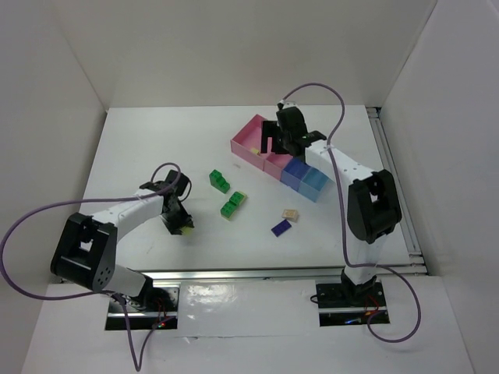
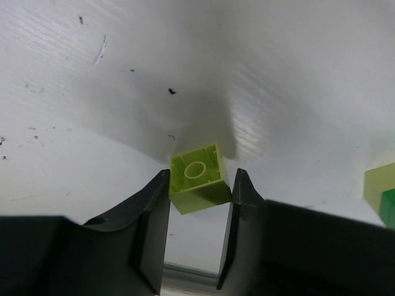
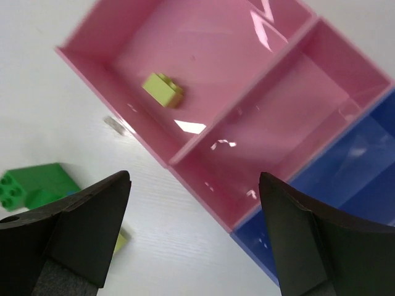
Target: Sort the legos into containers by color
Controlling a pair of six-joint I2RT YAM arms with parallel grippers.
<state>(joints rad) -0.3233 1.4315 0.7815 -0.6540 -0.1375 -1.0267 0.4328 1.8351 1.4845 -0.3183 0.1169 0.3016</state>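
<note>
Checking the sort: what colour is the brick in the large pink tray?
The brick is pale yellow-green; the right wrist view shows it best.

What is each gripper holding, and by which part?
Left gripper pinches the pale yellow-green brick by its opposite side walls; right gripper, open, holds nothing.

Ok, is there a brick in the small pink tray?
No, the small pink tray shows only bare floor; the one pale yellow-green brick lies in the larger pink tray beside it.
</note>
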